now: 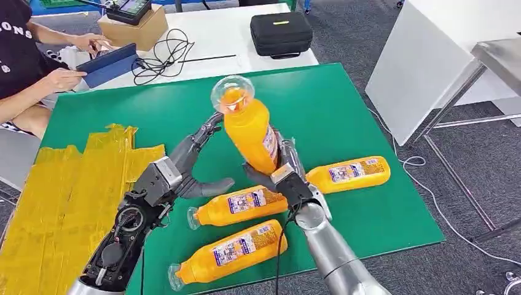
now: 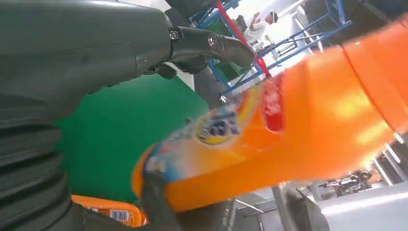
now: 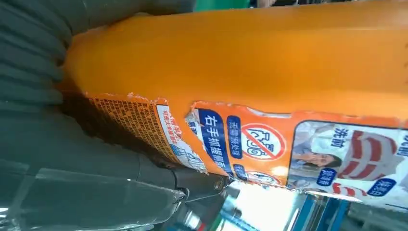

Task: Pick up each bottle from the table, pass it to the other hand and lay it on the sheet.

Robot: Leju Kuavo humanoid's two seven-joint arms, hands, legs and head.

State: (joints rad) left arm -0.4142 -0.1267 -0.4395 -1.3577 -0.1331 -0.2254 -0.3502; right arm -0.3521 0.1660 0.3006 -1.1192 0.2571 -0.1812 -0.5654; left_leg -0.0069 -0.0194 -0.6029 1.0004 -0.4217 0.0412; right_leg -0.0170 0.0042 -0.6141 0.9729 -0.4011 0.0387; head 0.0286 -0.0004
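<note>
A bottle (image 1: 249,129) of orange liquid is standing nearly upright above the middle of the green mat (image 1: 344,104), clear cap toward the camera and leaning slightly left. The right hand (image 1: 289,175) is gripping it around the lower body, fingers clamped on the label; the right wrist view is showing that label (image 3: 308,149) close up against the palm. The left hand (image 1: 184,169) is hovering just beside the bottle, fingers apart and holding nothing, fingertips reaching toward its neck.

Three more bottles are lying on their sides on the mat: one (image 1: 350,173) right of the right hand, one (image 1: 239,206) between the two arms, and one (image 1: 230,251) near the front edge. The yellow sheet (image 1: 67,196) is lying crumpled on the mat's left part. A person (image 1: 24,61) is sitting at the far left.
</note>
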